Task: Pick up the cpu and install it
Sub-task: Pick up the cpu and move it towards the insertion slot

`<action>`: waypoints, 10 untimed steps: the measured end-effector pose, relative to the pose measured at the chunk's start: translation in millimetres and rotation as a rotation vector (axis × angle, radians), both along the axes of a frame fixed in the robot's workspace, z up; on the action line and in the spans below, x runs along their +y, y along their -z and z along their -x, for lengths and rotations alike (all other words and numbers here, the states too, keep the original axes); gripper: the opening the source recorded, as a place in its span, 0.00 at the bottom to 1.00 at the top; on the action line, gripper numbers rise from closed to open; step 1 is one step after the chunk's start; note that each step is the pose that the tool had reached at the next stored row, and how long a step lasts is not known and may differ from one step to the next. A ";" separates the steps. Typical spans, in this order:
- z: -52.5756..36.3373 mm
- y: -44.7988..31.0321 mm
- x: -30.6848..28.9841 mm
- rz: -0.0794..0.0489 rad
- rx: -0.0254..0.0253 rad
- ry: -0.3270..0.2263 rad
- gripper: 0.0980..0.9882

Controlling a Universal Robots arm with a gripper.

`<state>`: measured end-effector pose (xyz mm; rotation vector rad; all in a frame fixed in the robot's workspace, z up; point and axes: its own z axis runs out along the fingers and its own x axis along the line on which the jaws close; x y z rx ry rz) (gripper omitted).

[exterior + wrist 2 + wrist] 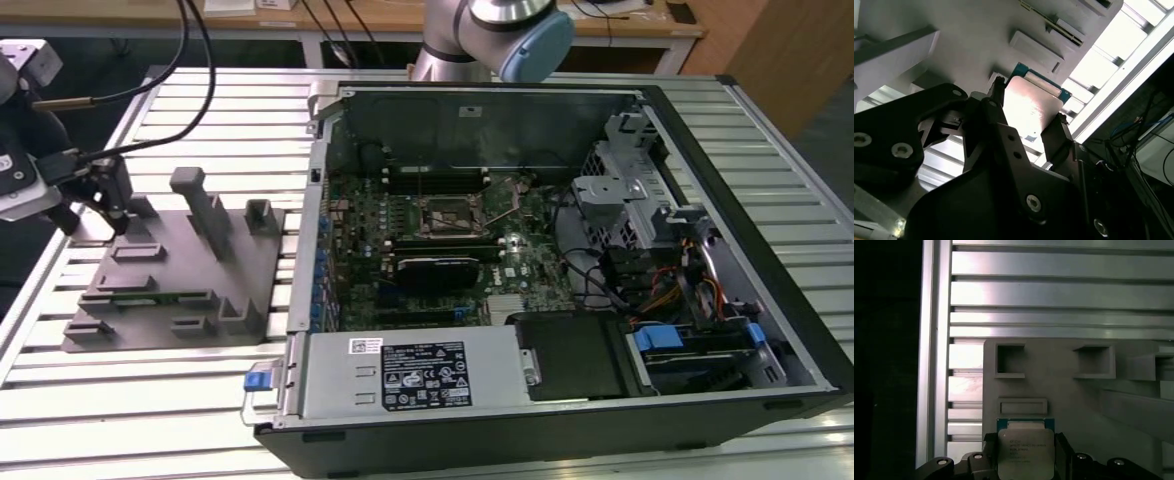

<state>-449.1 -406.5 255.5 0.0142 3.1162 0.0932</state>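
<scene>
The cpu (1025,452) is a thin square chip with a silvery top plate and a green rim. It lies low over the grey plastic fixture (174,275) at the exterior view's left. My gripper (114,212) hangs over the fixture's far left corner. In both wrist views its two black fingers (1058,131) press against opposite edges of the cpu (1031,102), so the gripper (1025,440) is shut on it. Whether the chip still rests on the fixture (1064,390) I cannot tell. The open processor socket (447,212) lies on the motherboard inside the computer case.
The open computer case (747,130) lies on its side at the exterior view's right, with a power supply (414,375), drive cage and cables. Upright posts (200,200) rise from the fixture close to the gripper. Everything stands on a slotted aluminium table (174,110).
</scene>
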 end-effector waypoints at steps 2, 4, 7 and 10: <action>0.0 -3.5 0.0 0.000 0.0000 0.000 0.50; 0.0 -7.0 0.0 0.000 -0.0001 0.000 0.50; 0.0 -12.4 0.0 0.000 0.0000 0.000 0.50; 0.0 -18.2 0.0 0.000 -0.0001 0.000 0.50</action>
